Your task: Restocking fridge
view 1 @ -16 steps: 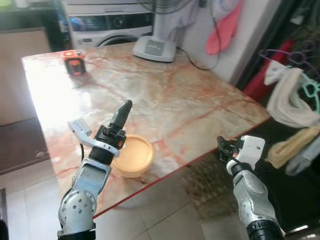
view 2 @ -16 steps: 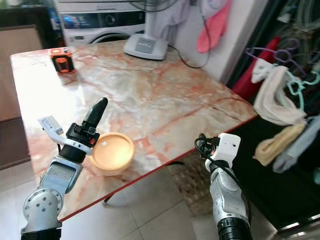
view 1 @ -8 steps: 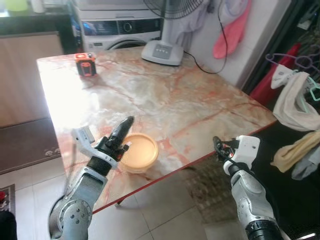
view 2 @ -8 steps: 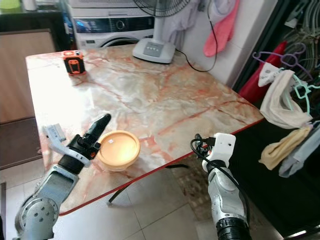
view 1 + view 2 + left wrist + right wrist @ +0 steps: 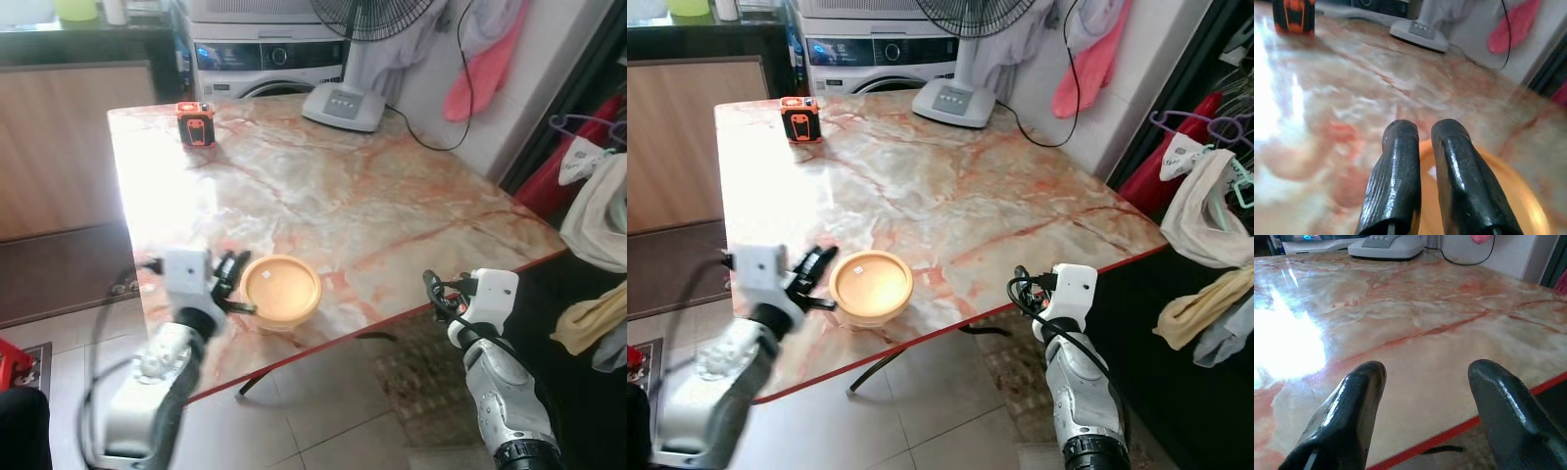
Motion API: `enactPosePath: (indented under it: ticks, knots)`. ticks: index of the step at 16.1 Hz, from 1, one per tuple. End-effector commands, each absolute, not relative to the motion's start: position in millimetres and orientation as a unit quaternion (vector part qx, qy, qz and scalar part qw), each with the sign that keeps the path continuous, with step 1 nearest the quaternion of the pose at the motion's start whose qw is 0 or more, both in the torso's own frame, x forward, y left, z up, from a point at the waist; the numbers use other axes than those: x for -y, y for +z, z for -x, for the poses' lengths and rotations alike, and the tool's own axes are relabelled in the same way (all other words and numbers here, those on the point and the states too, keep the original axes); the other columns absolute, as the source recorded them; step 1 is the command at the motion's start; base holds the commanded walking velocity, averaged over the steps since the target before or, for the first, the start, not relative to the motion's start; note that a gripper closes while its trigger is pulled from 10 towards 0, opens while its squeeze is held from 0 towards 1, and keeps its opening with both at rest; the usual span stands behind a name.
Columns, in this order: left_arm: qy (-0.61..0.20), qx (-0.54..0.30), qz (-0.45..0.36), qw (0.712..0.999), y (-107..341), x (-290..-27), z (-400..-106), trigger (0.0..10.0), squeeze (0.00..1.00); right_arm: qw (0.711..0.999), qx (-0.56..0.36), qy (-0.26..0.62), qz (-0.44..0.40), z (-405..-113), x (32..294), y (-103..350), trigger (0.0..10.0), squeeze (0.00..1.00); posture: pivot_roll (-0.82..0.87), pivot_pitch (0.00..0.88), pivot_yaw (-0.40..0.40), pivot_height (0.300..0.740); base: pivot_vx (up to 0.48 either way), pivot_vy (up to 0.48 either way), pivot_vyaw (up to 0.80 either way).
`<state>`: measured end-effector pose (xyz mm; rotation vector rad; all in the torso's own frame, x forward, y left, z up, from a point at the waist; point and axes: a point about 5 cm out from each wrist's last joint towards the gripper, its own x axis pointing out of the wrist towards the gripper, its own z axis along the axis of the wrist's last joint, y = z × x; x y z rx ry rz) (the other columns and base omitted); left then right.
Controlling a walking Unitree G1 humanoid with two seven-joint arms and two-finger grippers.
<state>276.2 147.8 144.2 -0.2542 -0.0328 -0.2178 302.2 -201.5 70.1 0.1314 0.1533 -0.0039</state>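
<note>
Left pincer has dropped beside the bowl (fingers together).

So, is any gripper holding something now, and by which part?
Nothing is held. The left gripper, jaws nearly together, sits beside the rim of the round orange plastic bowl. The right gripper, jaws open, is off the marble table's edge.

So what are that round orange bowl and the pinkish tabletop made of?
The round orange bowl looks like matte plastic: even colour, dull sheen, thin rim. The pinkish veined tabletop looks like polished marble or an imitation: red veins, strong window glare. Neither is certain.
</note>
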Motion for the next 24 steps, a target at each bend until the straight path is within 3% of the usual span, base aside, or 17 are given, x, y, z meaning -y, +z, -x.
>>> enactPosePath:
  ticks: [1, 9, 17, 18, 24]
  knots:
    - [-0.099, 0.025, 0.168, 0.98, 144.5, -151.9, -279.2, 10.0, 1.0, 0.995, -0.069, -0.003, -0.067, -301.8, 201.8, 73.9, 10.0, 0.0, -0.03, 0.0, -0.111, 0.74, 0.0, 0.0, 0.0]
    - [-0.072, 0.039, 0.294, 0.952, 141.4, -177.4, -286.1, 10.0, 1.0, 0.996, -0.071, 0.005, -0.063, -302.8, 198.2, 75.7, 10.0, 0.0, -0.03, 0.0, -0.136, 0.74, 0.0, 0.0, 0.0]
    - [-0.041, -0.024, 0.26, 0.964, 123.1, -180.5, -310.1, 10.0, 1.0, 0.996, -0.071, 0.012, -0.057, -305.2, 194.7, 77.7, 10.0, 0.0, -0.04, 0.0, -0.138, 0.74, 0.0, 0.0, 0.0]
    - [-0.053, -0.031, 0.268, 0.962, 122.3, -177.7, -318.6, 10.0, 0.0, 0.996, -0.071, 0.013, -0.056, -305.3, 194.7, 77.9, 10.0, 0.0, -0.05, 0.0, -0.143, 0.74, 0.0, 0.0, 0.0]
    - [-0.111, -0.046, 0.28, 0.952, 120.5, -156.9, -325.4, 10.0, 0.0, 0.996, -0.068, 0.015, -0.053, -306.2, 194.5, 80.5, 10.0, 0.0, -0.06, 0.0, -0.151, 0.74, 0.0, 0.0, 0.0]
